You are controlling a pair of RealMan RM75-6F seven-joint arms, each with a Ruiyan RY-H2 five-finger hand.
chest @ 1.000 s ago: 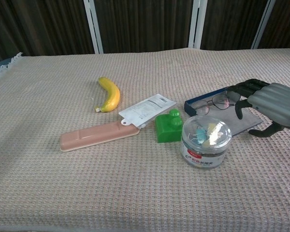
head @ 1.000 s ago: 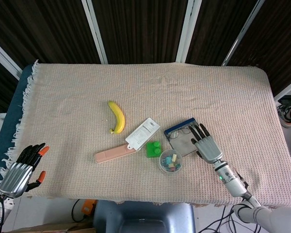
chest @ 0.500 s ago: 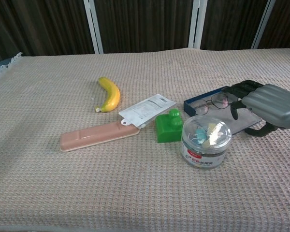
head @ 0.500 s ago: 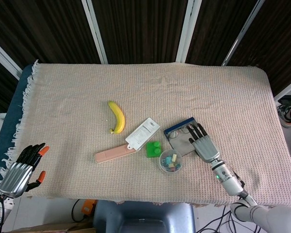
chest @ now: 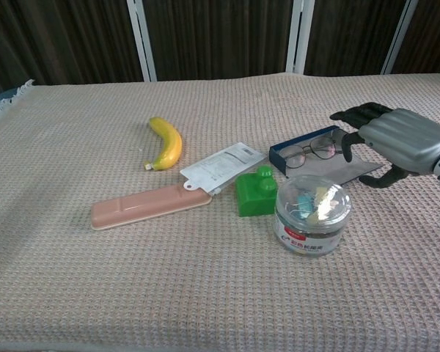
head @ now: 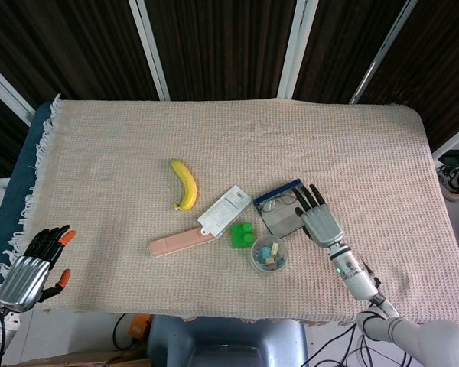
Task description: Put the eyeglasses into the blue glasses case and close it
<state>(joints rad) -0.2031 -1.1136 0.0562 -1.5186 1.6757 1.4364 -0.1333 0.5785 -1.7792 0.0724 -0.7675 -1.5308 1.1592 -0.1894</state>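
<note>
The blue glasses case (head: 276,214) (chest: 317,163) lies open right of the table's middle, its grey inner flap spread toward my right hand. The eyeglasses (head: 284,202) (chest: 310,152) lie in it along the blue rim. Over the case's right side my right hand (head: 318,221) (chest: 393,139) is half open, index finger and thumb curled, fingertips at the glasses' right end; nothing is gripped. Whether it touches the flap I cannot tell. My left hand (head: 32,266) is held above the table's near-left corner with fingers apart, holding nothing.
A clear tub of coloured clips (head: 268,255) (chest: 312,214) stands just in front of the case, a green block (head: 242,234) (chest: 255,192) to its left. A white packet (head: 225,209), a pink flat case (head: 180,241) and a banana (head: 184,184) lie further left.
My right hand has moved away from me and slightly left. The case with the glasses has shifted the same way and turned a little. The left hand has stayed put.
</note>
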